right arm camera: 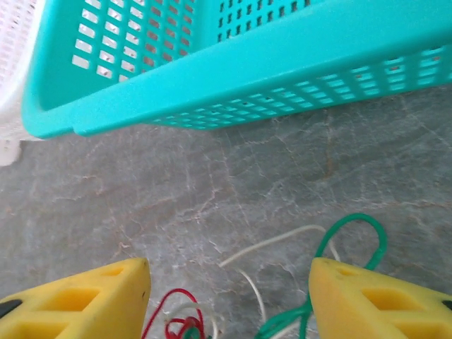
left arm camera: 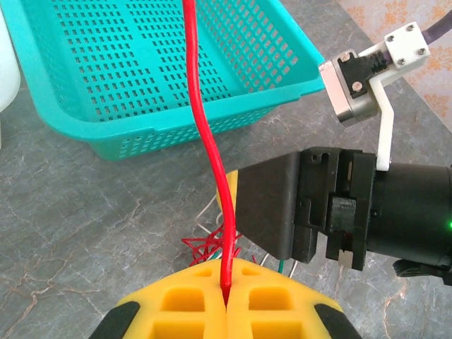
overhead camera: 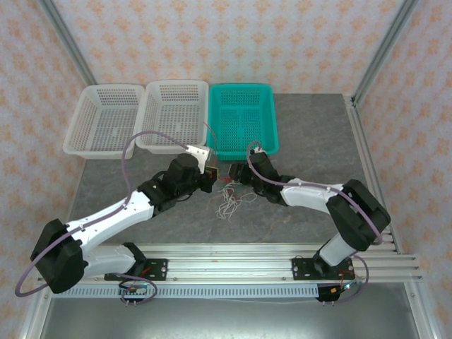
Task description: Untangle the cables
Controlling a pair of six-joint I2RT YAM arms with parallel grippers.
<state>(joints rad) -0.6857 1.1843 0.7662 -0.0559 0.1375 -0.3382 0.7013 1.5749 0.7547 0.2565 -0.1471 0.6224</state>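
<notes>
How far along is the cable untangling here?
Done: nothing separated; the cables sit in one tangle on the table. In hand: left gripper shut on the red cable, drawn taut; right gripper open over the green cable and white cable. Left: freeing all three.

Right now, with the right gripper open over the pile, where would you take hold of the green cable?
Probably its open loop: the green cable arcs out onto bare table there, apart from the red cable. Come straight down with the right gripper, shifted sideways so the loop lies between its open fingers.
</notes>
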